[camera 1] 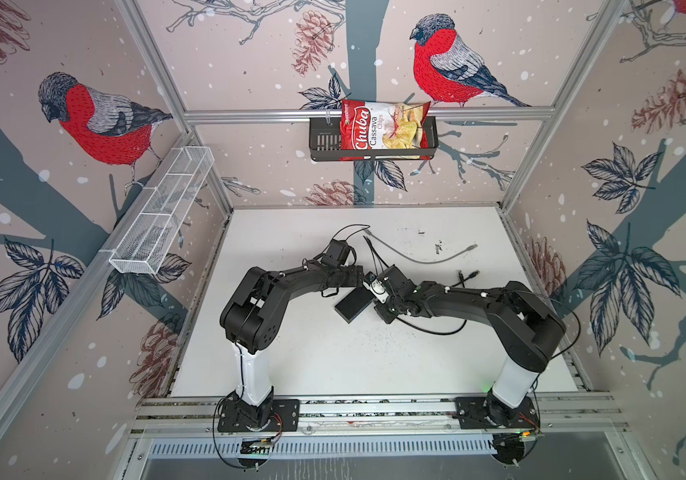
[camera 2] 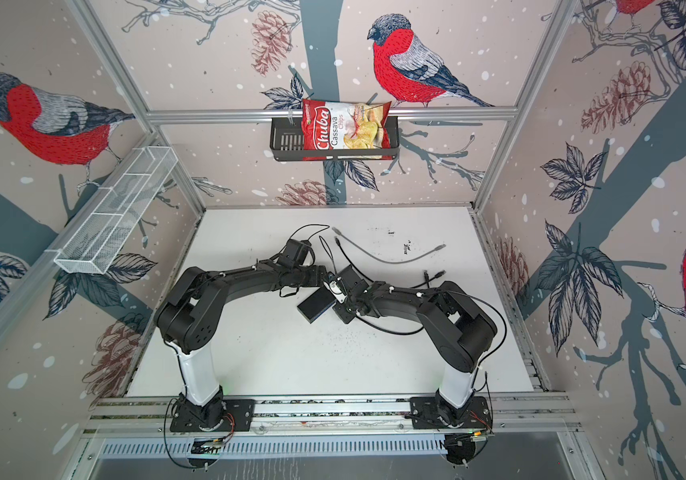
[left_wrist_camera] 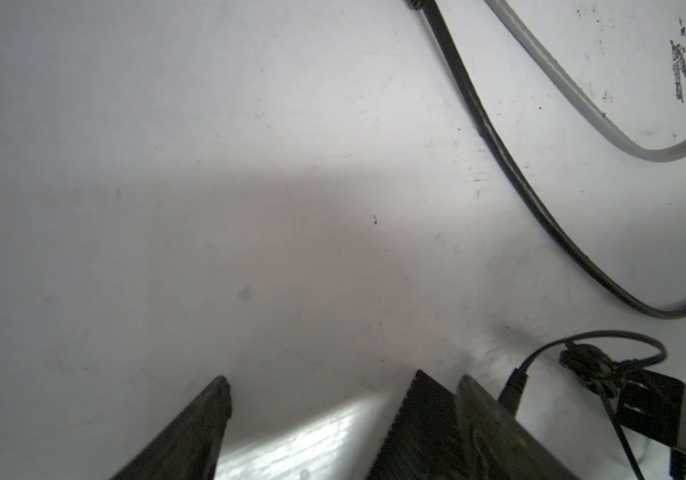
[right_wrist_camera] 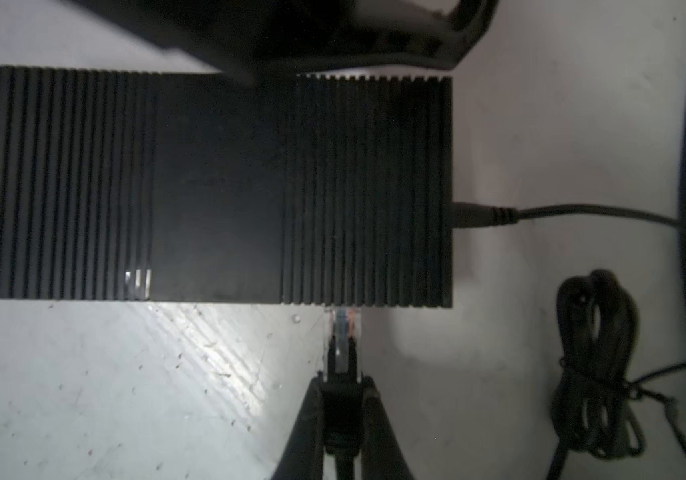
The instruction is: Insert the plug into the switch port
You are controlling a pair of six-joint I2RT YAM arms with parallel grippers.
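Pinching the plug (right_wrist_camera: 343, 334) at the switch port (right_wrist_camera: 343, 306), right jaws clamp; left jaws gape.

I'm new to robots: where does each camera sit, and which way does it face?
Top views: overhead, looking down on the table; left arm and right arm show.
Left wrist: on the left arm, facing table and grey cable; open left gripper shows.
Right wrist: on the right arm, facing the switch; right gripper grips the plug.
Shared: both top views show the switch too.
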